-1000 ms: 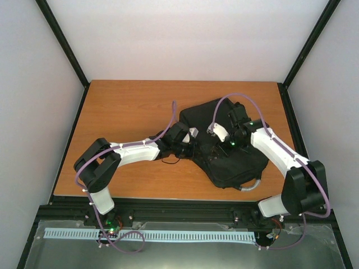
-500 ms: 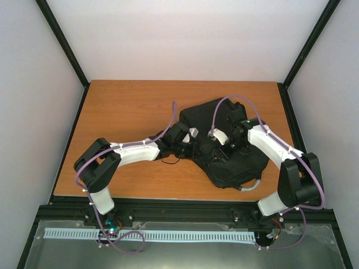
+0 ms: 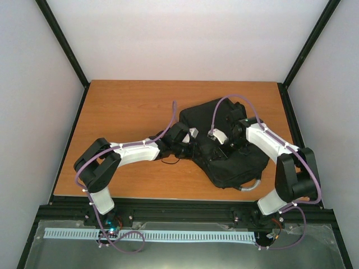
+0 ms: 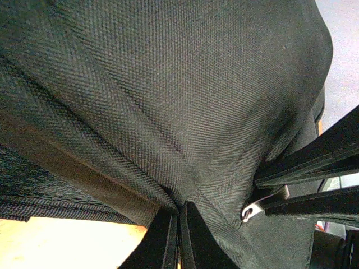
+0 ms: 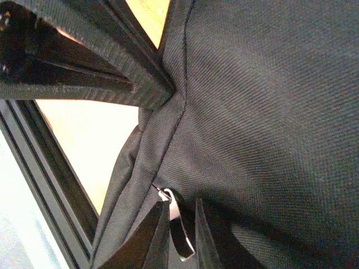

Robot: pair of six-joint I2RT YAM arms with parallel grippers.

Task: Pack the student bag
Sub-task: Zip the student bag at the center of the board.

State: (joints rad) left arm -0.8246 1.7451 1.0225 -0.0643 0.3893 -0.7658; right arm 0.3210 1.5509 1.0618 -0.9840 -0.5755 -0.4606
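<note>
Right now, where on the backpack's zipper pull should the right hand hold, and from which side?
Grip the black loop tab of the zipper pull, just below its metal link. It hangs free off the backpack seam, so coming in along the seam with a finger on each side, as the right hand does now, seems best.

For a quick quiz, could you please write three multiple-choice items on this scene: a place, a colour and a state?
1. Where on the table does the student bag lie? A left half; B right half; C far-left corner
2. What colour is the bag? A black; B red; C white
3. How is the left gripper? A wide open; B shut on bag fabric; C holding a pen
Answers: 1 B, it sits right of centre from above; 2 A, every view shows black weave; 3 B, its fingers pinch a fold in the left wrist view.
</note>
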